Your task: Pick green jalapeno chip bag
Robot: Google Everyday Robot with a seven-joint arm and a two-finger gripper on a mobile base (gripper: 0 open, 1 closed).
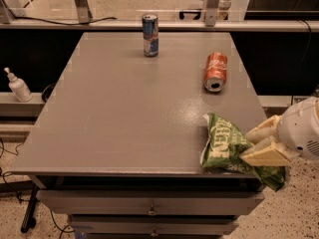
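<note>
The green jalapeno chip bag point(224, 146) lies crumpled at the table's front right corner, its white lettering facing up and its right end hanging over the front edge. My gripper point(257, 142) reaches in from the right. Its two cream fingers point(266, 155) are still closing, one above and one below the bag's right end, with the foil between them. The bag still rests on the table.
A red can point(216, 71) lies on its side at the right middle of the grey table point(124, 113). A blue can point(150, 35) stands upright at the back. A white pump bottle point(19, 86) stands on a ledge to the left. Drawers sit below the front edge.
</note>
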